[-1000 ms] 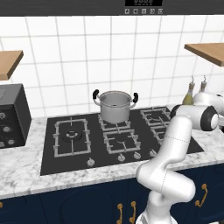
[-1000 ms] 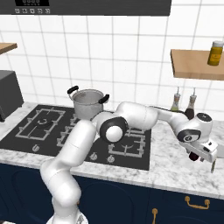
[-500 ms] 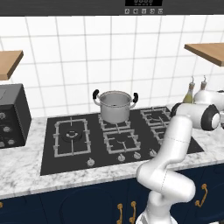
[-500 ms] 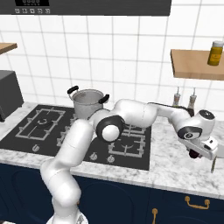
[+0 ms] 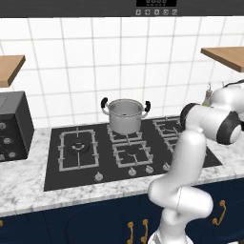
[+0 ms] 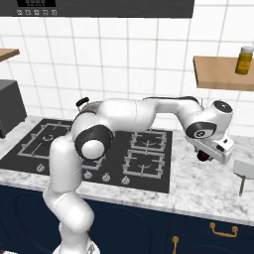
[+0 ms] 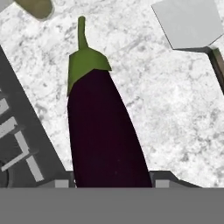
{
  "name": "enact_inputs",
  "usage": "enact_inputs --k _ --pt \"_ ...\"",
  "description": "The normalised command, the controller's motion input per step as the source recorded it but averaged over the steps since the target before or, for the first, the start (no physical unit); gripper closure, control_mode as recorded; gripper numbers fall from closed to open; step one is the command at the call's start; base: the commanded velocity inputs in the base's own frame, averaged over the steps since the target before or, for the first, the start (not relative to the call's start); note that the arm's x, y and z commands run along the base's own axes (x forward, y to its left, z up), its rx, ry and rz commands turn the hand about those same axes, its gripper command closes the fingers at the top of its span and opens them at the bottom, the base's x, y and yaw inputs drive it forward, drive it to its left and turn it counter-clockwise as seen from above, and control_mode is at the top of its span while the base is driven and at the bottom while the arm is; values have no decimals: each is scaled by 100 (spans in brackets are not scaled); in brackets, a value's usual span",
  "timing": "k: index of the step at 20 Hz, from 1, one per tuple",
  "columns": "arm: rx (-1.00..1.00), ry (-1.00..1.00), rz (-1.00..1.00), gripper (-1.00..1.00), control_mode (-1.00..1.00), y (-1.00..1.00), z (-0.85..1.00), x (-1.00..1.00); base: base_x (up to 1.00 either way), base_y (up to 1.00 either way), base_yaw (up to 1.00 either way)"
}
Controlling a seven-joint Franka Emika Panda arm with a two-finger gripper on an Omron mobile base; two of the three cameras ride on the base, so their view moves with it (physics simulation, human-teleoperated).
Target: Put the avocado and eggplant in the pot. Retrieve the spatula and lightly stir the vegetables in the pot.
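My gripper (image 6: 212, 153) hangs over the marble counter to the right of the cooktop, shut on the eggplant (image 7: 103, 131), whose dark purple body runs between the two fingertips (image 7: 61, 183) with its green stem pointing away. A dark bit of the eggplant (image 6: 202, 156) shows under the hand. An olive avocado (image 7: 37, 8) lies on the counter beyond the stem. The spatula (image 6: 243, 171) rests to the right, its flat grey blade (image 7: 188, 22) farthest off. The steel pot (image 5: 125, 116) stands on a back burner, with nothing visible inside it.
The black cooktop (image 5: 86, 162) lies left of the hand, its edge (image 7: 17, 131) close by. A wooden shelf (image 6: 223, 72) carries a yellow jar (image 6: 244, 59) above the counter. A dark appliance (image 5: 12, 126) sits at the far left.
The jaws have come together on the eggplant. The hand has since risen a little and shifted left toward the cooktop, the eggplant going with it.
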Motion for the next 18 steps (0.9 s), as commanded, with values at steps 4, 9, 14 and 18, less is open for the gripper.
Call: enact_inputs --k 4,9,14,18 --pt "0 6 4 100 -100 100 66 -17 0 0 0" --pt "0 11 5 100 -100 100 65 -14 0 0 0" --pt "0 7 7 100 -100 100 58 -6 0 0 0" --pt "0 5 10 100 -100 100 58 0 0 0 0"
